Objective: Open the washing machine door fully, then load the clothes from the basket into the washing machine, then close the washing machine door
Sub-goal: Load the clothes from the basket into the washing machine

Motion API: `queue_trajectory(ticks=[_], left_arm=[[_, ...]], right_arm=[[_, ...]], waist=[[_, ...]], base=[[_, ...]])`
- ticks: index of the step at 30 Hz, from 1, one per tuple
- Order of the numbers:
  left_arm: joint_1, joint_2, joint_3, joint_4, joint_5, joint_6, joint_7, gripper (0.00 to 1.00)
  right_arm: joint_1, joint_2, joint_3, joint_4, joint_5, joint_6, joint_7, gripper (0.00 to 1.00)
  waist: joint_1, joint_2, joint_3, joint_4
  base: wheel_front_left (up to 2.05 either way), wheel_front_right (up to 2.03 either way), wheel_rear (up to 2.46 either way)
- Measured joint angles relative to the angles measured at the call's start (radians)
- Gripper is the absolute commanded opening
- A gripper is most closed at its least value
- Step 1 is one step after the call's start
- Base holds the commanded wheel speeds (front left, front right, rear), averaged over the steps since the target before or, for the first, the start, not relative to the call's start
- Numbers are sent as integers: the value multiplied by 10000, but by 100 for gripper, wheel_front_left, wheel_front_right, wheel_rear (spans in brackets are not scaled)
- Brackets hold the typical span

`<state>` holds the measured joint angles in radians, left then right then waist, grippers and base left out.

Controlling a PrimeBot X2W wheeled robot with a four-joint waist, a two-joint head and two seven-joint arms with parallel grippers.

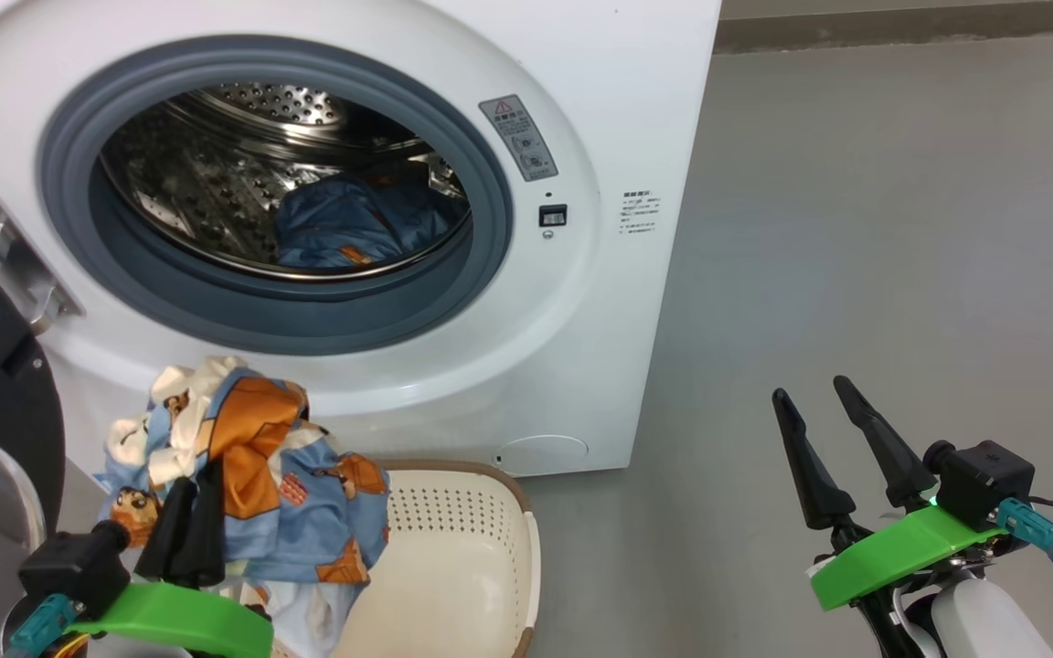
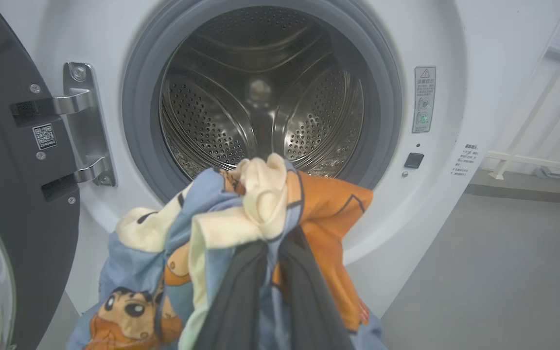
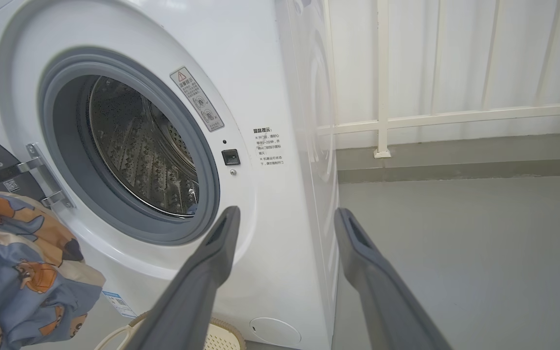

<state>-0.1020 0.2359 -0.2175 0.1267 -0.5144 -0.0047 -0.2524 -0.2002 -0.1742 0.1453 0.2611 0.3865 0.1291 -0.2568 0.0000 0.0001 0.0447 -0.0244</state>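
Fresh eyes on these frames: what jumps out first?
The bear-print clothes, bunched in the shut left end effector over the basket, just below the washing machine's open mouth. A blue garment already lies in the drum, and the right end effector hangs open over the grey floor to the right.
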Motion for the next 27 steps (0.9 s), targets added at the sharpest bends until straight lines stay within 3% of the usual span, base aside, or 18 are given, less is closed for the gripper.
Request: queue_trajectory(ticks=[8,15,27], left_arm=[[-287,-153,224,92,247,-234,0,0],[-1862,-249,286,583,552,-531,-8,0],[-5372,-12,602,3733,493,-899,-29,0]], right_arm=[[-12,0,111,-13,2,0,0,100],[-85,15,196,-52,8,0,0,100],[-748,291,115,-360,-63,0,0,100]], waist=[[0,0,153,-250],[0,0,533,-501],[0,0,1909,-1078]], base=[[0,0,0],[0,0,0],[0,0,0]])
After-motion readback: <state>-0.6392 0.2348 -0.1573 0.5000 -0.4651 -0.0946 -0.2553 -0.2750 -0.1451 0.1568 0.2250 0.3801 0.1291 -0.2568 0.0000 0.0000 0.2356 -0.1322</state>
